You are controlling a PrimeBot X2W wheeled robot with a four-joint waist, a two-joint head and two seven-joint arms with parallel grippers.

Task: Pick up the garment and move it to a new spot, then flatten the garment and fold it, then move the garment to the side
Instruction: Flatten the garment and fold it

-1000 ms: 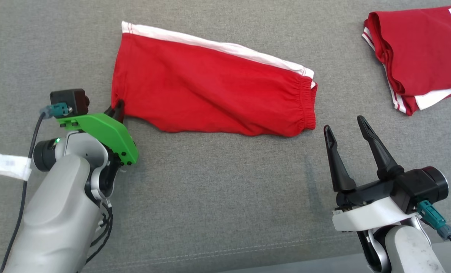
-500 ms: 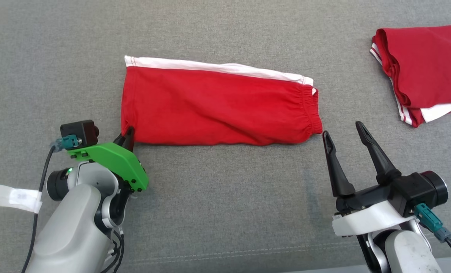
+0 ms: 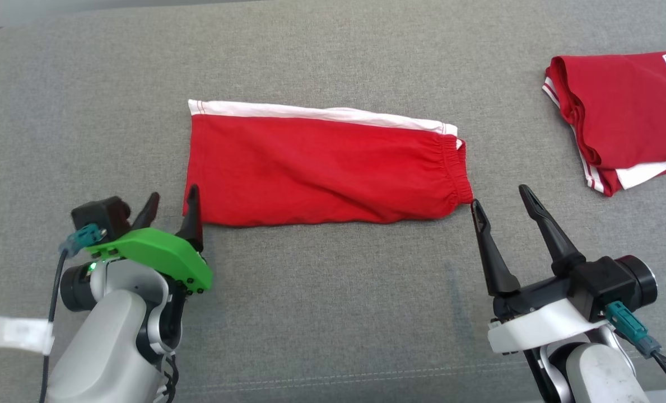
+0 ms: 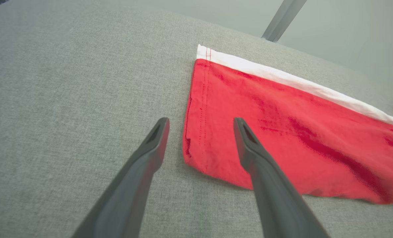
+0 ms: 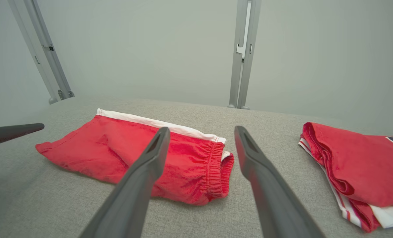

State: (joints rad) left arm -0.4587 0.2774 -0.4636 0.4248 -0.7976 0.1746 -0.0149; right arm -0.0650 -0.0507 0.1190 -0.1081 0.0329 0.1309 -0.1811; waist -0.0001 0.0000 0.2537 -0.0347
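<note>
Released from the pinch it had a second ago, the near left corner of the red shorts (image 3: 321,168) lies flat on the grey fabric-covered table (image 3: 333,313), and the left gripper (image 3: 173,193) has gone from clamped on that corner to jaws spread wide with nothing in them. Its green bracket and small black camera sit at the lower left of the head view. In the left wrist view the left gripper (image 4: 200,120) straddles the stitched hem of the shorts (image 4: 282,132), one finger over bare table and the other over the red cloth near the corner; whether that finger touches the cloth cannot be told. The shorts lie folded into a long band across the middle of the table, a white stripe along the far edge, the leg hem to the left and the gathered elastic waistband to the right. The right gripper (image 3: 499,196) stands just beside the near end of that waistband, jaws fully apart and empty, its inner fingertip almost at the cloth. In the right wrist view the right gripper (image 5: 202,129) points over the waistband end of the shorts (image 5: 117,148). Well apart at the far right lies a folded red jersey (image 3: 624,112) with white trim and dark lettering.
</note>
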